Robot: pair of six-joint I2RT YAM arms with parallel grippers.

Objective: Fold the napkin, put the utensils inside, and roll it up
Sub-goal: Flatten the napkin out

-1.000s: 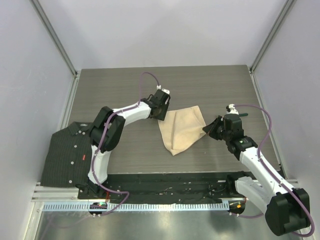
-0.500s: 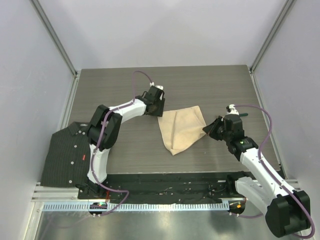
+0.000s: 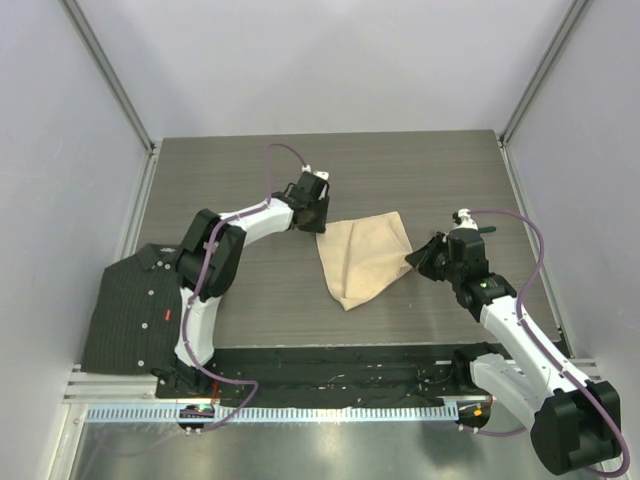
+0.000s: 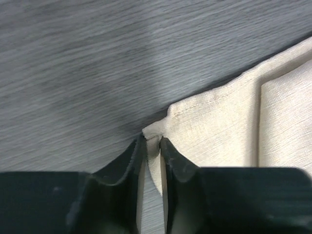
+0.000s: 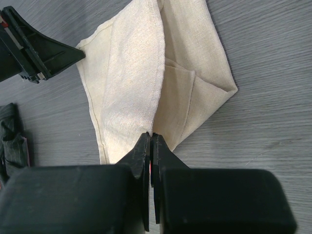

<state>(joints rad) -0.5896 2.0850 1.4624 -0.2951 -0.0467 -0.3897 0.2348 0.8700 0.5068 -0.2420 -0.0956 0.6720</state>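
Observation:
The beige napkin (image 3: 365, 258) lies folded and rumpled on the wooden table (image 3: 250, 160), with a point toward the near edge. My left gripper (image 3: 318, 224) is closing on its far-left corner, and the left wrist view shows that corner (image 4: 154, 132) between the jaws (image 4: 153, 142). My right gripper (image 3: 418, 258) is shut on the napkin's right edge, where the cloth (image 5: 131, 73) runs into the closed jaws (image 5: 152, 136). I cannot make out any utensils. A small dark piece (image 3: 487, 232) shows beside my right wrist; I cannot tell what it is.
A dark ribbed shirt (image 3: 135, 305) lies at the table's near-left corner, and its edge shows in the right wrist view (image 5: 12, 134). Grey walls with metal posts enclose the table on three sides. A black strip and rail run along the near edge.
My left gripper has moved a little and is closing on the napkin's corner. The right arm has not moved.

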